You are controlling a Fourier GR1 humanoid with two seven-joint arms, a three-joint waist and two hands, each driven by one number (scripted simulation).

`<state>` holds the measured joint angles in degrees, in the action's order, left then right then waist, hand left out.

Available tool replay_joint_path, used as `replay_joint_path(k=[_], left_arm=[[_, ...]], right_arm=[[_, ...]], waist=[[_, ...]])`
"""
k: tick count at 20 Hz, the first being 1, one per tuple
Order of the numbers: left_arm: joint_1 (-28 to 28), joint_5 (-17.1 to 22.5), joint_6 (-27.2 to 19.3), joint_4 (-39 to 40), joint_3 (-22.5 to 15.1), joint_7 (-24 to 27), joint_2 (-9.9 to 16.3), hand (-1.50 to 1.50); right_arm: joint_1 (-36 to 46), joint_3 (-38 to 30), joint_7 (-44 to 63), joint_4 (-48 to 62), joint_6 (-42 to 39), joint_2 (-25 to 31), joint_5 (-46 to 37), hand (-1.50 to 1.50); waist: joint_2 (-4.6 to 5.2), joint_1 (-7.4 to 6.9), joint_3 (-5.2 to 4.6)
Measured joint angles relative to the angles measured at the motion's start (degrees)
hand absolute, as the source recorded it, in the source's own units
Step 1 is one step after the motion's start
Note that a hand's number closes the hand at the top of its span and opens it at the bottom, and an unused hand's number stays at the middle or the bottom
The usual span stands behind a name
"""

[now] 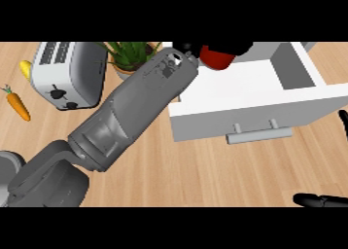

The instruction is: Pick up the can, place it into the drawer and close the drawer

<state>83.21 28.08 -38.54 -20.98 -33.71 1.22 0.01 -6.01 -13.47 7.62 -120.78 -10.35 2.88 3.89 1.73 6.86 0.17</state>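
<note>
Left hand point(205, 47) stretched far over open drawer point(306, 97), curled round red can point(217, 58); right hand point(347, 129) resting, fingers straight.

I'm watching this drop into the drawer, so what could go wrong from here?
The left hand holds the red cylindrical can near the back edge of the open white drawer; released there, it may land behind it. The long grey forearm lies beside the potted green plant and could brush it when pulling back.
</note>
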Motion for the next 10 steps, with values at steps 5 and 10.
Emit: replay_joint_path(k=[5,10], left_arm=[[-0.5,1.3,-2.5,0.8,-1.1,0.5,0.0,-1.50],[-1.4,2.7,-4.5,0.9,-1.8,1.8,0.0,-1.50]], right_arm=[[-0.3,0.1,0.6,-1.0,-0.3,0.2,0.4,-1.50],[0.1,-0.3,0.8,-1.3,-0.6,0.8,0.7,-1.50]], waist=[[0.06,0.56,0.00],[0.16,0.84,-0.01]])
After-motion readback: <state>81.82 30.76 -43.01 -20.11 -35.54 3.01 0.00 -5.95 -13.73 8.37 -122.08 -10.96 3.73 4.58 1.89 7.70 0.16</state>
